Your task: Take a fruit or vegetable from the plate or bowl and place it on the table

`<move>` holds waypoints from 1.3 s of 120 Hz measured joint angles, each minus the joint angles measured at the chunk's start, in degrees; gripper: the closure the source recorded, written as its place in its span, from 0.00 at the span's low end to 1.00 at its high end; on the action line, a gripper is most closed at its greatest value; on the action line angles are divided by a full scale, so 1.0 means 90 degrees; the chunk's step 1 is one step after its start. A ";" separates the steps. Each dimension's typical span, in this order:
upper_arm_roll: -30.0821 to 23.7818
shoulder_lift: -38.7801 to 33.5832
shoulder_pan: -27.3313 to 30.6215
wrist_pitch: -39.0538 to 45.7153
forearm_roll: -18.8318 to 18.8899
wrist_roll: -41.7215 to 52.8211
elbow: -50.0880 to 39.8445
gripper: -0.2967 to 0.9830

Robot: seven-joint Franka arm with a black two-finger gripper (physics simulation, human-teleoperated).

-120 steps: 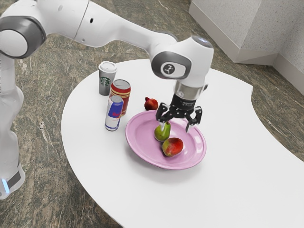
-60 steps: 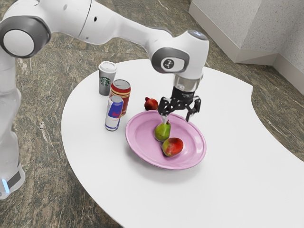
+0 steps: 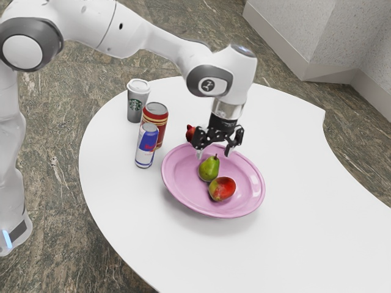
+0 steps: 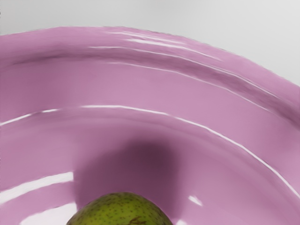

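My gripper (image 3: 214, 152) is open above the far part of the pink plate (image 3: 244, 198), its two fingers apart with nothing between them. Just below the fingers, a green pear (image 3: 209, 169) stands on the plate, and a red-green mango (image 3: 222, 188) lies beside it. In the wrist view the top of the pear (image 4: 121, 210) rises at the lower edge, with a dark shadow next to it on the pink plate (image 4: 140, 84).
A red pomegranate (image 3: 190, 132) sits on the white table (image 3: 293, 183) behind the plate, partly hidden by the gripper. Left of the plate in the exterior view stand a blue-silver can (image 3: 146, 146), a red can (image 3: 156, 116) and a lidded cup (image 3: 138, 101).
My hand has moved toward the exterior view's left and somewhat lower over the last half second, closer to the pear. The fruits and the plate have stayed put.
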 joint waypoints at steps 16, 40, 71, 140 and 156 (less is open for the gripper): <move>0.0000 -0.0014 -0.0085 0.0087 0.0000 -0.0023 -0.0098 0.23; -0.0008 0.0035 -0.0210 0.0186 -0.0006 -0.0049 -0.0129 0.23; -0.0026 0.0182 -0.0151 0.0310 -0.0010 -0.0078 -0.0132 0.23; -0.0001 0.0124 -0.0135 0.0343 -0.0034 -0.0070 -0.0343 0.53; -0.0004 0.0083 -0.0137 0.0266 -0.0027 -0.0057 -0.0312 0.54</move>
